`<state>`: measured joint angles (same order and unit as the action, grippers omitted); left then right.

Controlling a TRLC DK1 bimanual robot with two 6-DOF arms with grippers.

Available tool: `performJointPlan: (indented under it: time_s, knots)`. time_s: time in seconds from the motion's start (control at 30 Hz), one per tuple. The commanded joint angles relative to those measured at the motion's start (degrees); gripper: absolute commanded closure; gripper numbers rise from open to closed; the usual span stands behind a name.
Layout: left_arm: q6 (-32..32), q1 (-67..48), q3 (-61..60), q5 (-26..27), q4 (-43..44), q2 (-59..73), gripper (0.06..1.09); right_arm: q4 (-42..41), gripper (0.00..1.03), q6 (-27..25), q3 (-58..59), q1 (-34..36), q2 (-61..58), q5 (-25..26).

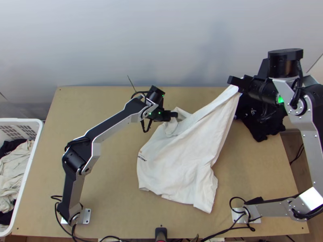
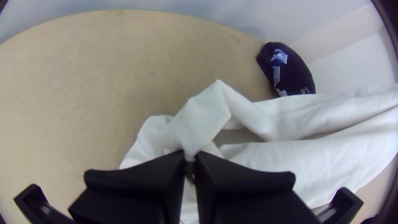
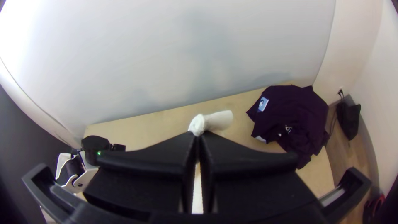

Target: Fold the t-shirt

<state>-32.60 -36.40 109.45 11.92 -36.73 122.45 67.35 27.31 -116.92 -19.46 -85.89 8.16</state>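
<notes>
- Left gripper [image 1: 174, 114], centre of top view: flat black fingers pressed together on a pinch of rumpled white cotton.
- Right gripper [image 1: 233, 80], upper right: fingers closed tight, a small rolled tuft of the same cloth poking past the tips.
- T-shirt [image 1: 185, 165], white, soft, matte: pulled into a long slanting wedge towards the upper right; wavy lower edge at lower centre; small dark print on its left side.
- Dark clothes [image 1: 260, 121], right: bunched, pale print.
- Basket [image 1: 20, 120], far left: white plastic, crumpled cloth inside.
</notes>
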Motion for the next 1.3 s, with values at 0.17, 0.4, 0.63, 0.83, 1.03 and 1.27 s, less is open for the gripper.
performJointPlan:
  time_s: [0.17, 0.4, 0.63, 0.83, 1.03, 1.27]
  knots:
    - [-0.1, 3.4, 0.9, -3.8, -2.7, -4.2, 1.05, -0.2, 1.00, 0.3, -0.9, 1.8, 0.7, 0.0]
    - [0.6, 11.2, 3.1, -6.5, -3.3, -17.8, 1.05, -0.9, 1.00, -0.8, -9.2, 3.7, -0.8, 5.3]
    - [4.6, 16.4, 6.5, -8.2, -3.3, -29.1, 1.05, -7.9, 1.00, -10.3, -14.5, -2.4, -0.3, 17.0]
    - [6.9, 17.7, 11.4, -8.3, -7.0, -36.1, 1.05, -13.6, 1.00, -14.5, -14.6, -5.0, 2.4, 21.0]
    - [11.0, 16.6, 14.1, -8.4, -9.2, -43.8, 1.05, -20.6, 1.00, -20.4, -16.0, -7.5, 5.1, 25.3]
    - [15.1, 15.9, 18.3, -11.1, -10.9, -50.1, 1.05, -28.2, 1.00, -30.2, -15.9, -11.7, 9.2, 29.6]
